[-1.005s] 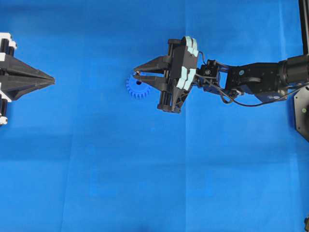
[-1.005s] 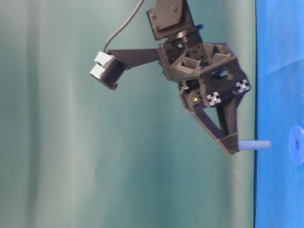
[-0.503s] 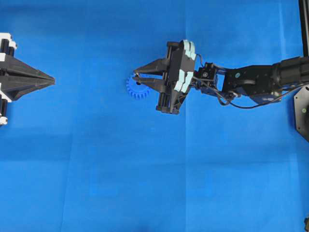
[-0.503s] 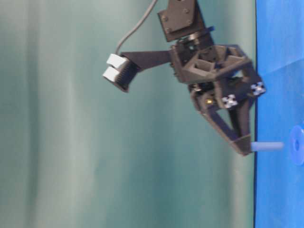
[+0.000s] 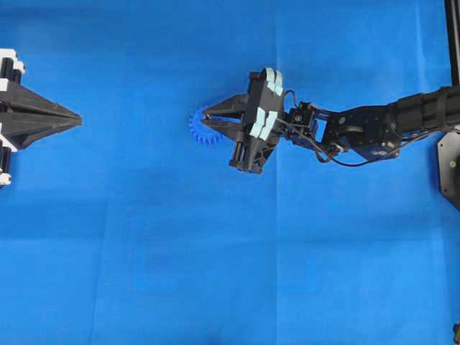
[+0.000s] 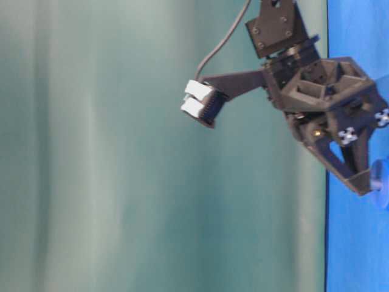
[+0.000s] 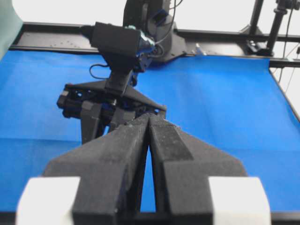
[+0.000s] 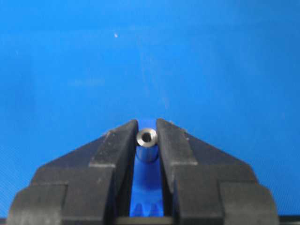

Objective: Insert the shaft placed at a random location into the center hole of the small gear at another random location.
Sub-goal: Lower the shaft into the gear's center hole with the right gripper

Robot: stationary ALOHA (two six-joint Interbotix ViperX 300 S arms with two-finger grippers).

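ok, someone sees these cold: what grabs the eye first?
The right claw, reaching in from the right of the overhead view, sits low over the small gear near mid-table. In its wrist view it pinches the shaft, shiny round end toward the camera, with blue gear teeth showing below between the fingers. The left claw is parked shut at the far left edge.

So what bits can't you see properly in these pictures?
- Centre hole of the small blue plastic cogwheel: overhead, the right tool covers it.
- Lower end of the tiny silvery metal pin: right wrist view, hidden between the fingers, so how deep it sits is unclear.
- Cogwheel in the table-level view: cut off by the right edge.
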